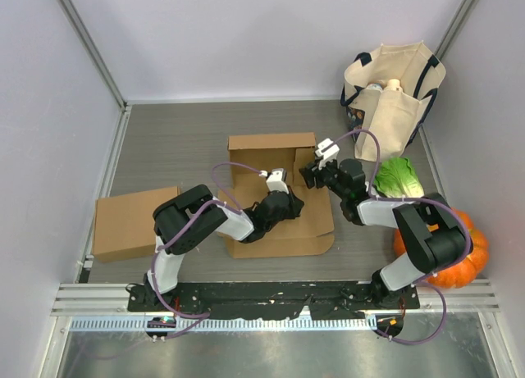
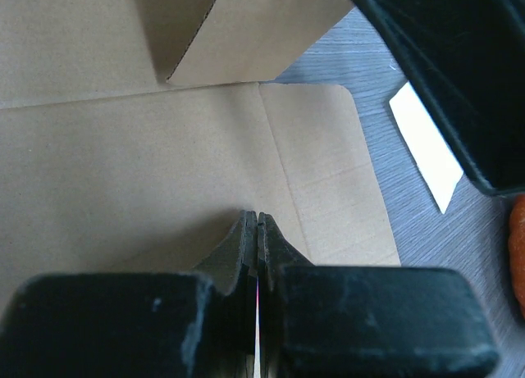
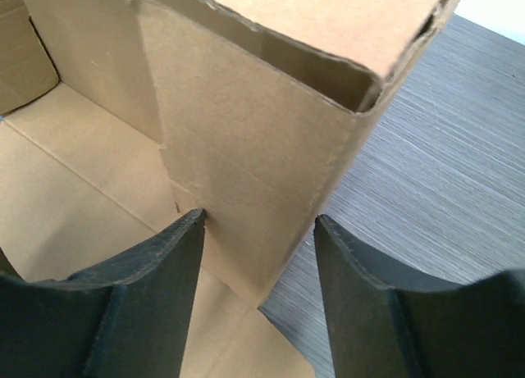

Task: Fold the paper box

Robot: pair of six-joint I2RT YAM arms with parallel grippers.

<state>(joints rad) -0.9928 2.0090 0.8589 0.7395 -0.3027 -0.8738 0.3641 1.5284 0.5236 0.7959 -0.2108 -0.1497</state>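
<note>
The brown paper box (image 1: 271, 148) lies partly folded at the table's middle, its back and right walls raised and its front panel (image 1: 283, 234) flat. My left gripper (image 1: 293, 204) is shut with nothing in it, its tips (image 2: 257, 216) low over the flat panel (image 2: 123, 148). My right gripper (image 1: 310, 175) is open and straddles the raised right wall (image 3: 246, 124). Its left finger (image 3: 176, 239) touches that wall's inner face. Its right finger (image 3: 344, 247) stands apart from the wall, over the table.
A second, closed cardboard box (image 1: 135, 222) lies at the left. At the back right stands a canvas tote bag (image 1: 394, 91), with a lettuce (image 1: 399, 179) and an orange pumpkin (image 1: 459, 247) in front of it. Pale walls enclose the table.
</note>
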